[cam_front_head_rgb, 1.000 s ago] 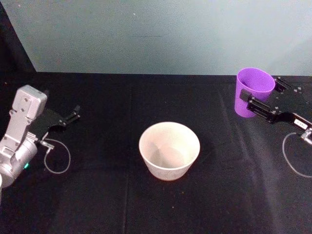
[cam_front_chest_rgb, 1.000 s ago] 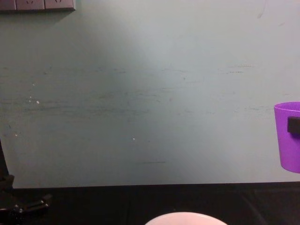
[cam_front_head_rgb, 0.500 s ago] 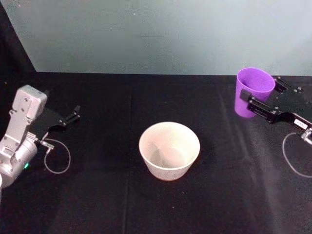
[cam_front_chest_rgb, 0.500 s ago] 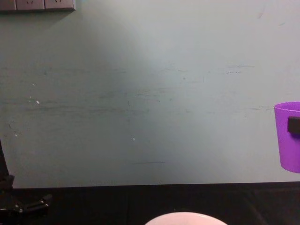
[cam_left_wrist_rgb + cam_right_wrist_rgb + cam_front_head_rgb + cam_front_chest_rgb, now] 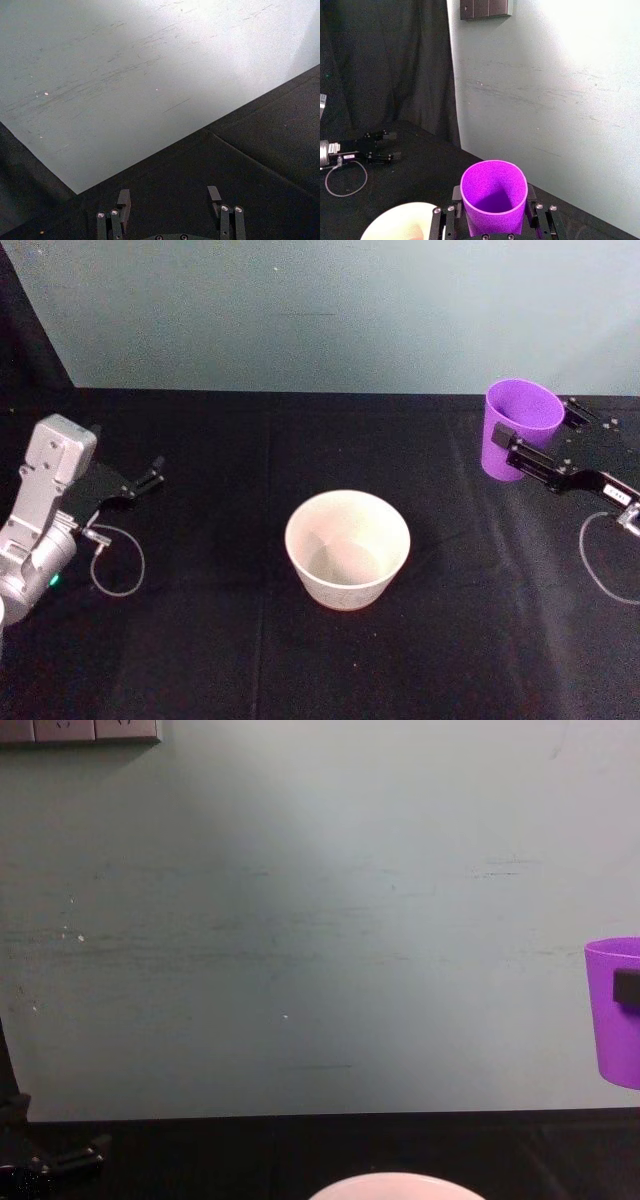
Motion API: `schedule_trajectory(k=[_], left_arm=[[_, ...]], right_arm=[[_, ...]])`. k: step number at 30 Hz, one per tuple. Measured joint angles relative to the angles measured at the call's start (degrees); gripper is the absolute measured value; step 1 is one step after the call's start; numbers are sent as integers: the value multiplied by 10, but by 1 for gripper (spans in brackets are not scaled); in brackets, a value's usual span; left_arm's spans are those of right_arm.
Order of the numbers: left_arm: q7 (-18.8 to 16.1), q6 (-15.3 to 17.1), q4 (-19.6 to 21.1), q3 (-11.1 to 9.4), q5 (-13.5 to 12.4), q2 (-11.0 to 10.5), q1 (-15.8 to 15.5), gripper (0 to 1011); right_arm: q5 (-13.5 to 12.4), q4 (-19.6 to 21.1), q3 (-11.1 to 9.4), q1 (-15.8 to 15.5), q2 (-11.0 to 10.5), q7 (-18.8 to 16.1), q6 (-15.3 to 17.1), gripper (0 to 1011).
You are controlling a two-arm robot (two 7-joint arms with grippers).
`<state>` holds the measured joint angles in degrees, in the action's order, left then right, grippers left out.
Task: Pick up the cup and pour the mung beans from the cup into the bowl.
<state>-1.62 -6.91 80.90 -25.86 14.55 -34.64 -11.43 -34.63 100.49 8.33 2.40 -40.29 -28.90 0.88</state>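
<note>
The purple cup (image 5: 520,427) hangs upright above the right side of the black table, with my right gripper (image 5: 536,426) shut on its sides. In the right wrist view the cup (image 5: 494,192) sits between the two fingers and its inside looks plain purple; the mung beans are hidden. In the chest view the cup (image 5: 615,1010) is at the right edge, off the table. The pale bowl (image 5: 340,590) stands at the table's middle, to the cup's left and nearer to me. My left gripper (image 5: 155,472) rests open at the far left.
A black cloth covers the table (image 5: 220,640), and a pale wall (image 5: 320,310) rises behind it. Thin cable loops lie beside each arm, one at the left (image 5: 118,562) and one at the right (image 5: 600,560). A socket strip (image 5: 80,730) is mounted high on the wall.
</note>
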Motion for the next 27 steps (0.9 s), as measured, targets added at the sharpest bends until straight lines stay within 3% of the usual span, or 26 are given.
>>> schedule_trajectory(k=[27], left_arm=[[0, 0, 0, 0, 0, 0, 0, 1000]], right_arm=[[0, 0, 0, 0, 0, 0, 0, 726]])
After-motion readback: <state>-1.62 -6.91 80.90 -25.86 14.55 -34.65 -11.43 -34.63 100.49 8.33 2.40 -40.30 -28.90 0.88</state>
